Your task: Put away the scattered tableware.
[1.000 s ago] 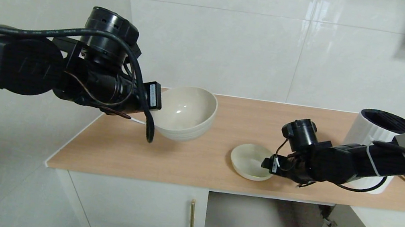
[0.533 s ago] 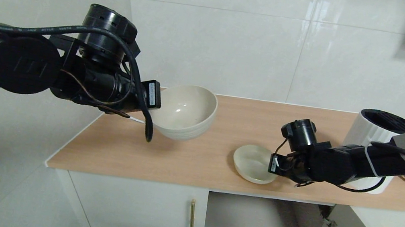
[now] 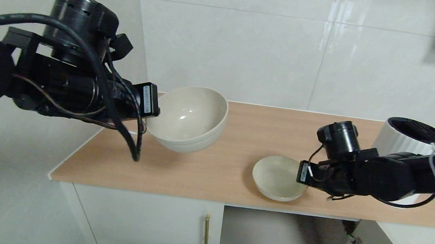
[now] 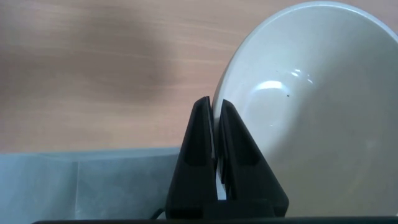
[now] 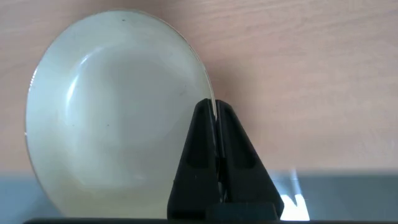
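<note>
A large cream bowl (image 3: 189,118) hangs tilted above the left part of the wooden counter (image 3: 238,125), held by its rim in my left gripper (image 3: 153,108); the left wrist view shows the same large bowl (image 4: 317,124) with the left gripper (image 4: 216,112) shut on its edge. A small pale bowl (image 3: 278,177) is lifted and tilted near the counter's front edge, with my right gripper (image 3: 306,174) shut on its right rim. From the right wrist, the small bowl (image 5: 112,99) sits with its rim pinched by the right gripper (image 5: 215,112).
A white ribbed container with a dark opening (image 3: 411,139) stands on the counter behind the right arm. Below the counter an open cabinet shelf (image 3: 268,239) shows, with a closed door and gold handle (image 3: 206,231) to its left. Tiled wall behind.
The left arm has pulled back to the left and lifted the large bowl slightly. The right gripper has raised and tilted the small bowl off the counter, shifting a little right.
</note>
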